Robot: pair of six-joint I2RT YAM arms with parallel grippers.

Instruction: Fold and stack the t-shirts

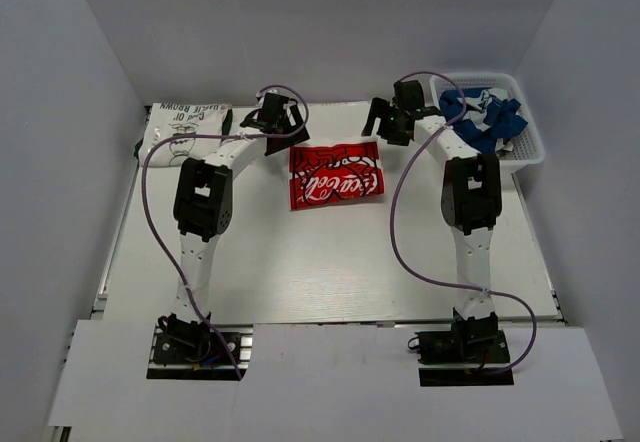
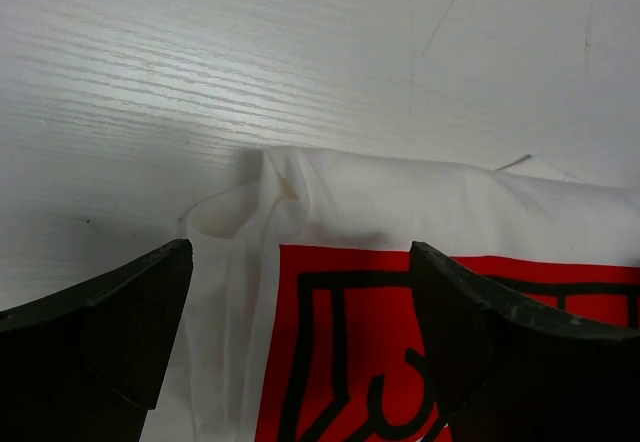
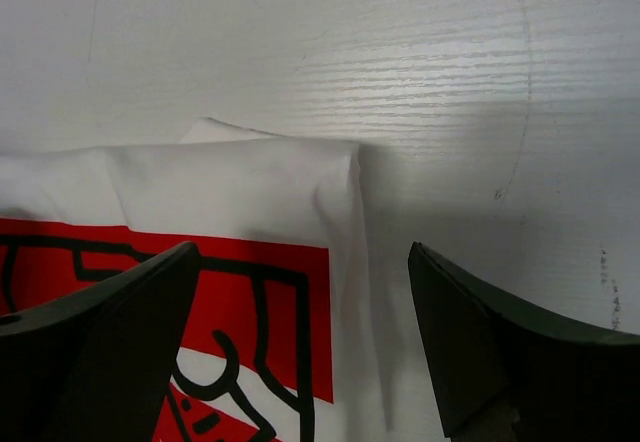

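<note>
Table [image 1: 300, 262]: carries the red-graphic t-shirt [image 1: 336, 175], folded flat, far middle.
Left tool [image 2: 300, 252]: wide, empty, over its far left corner.
Right tool [image 3: 302, 252]: wide, empty, at the far right corner; paired corners likely keep your fold square.
Waiting: black-print t-shirt [image 1: 185, 127] far left; blue t-shirt [image 1: 485, 117] in basket [image 1: 530, 152].

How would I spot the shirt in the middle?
On the white table, look at the far middle. A folded white t-shirt lies there. Only it shows a red graphic; the left shirt has black print, the basket holds blue cloth.
</note>
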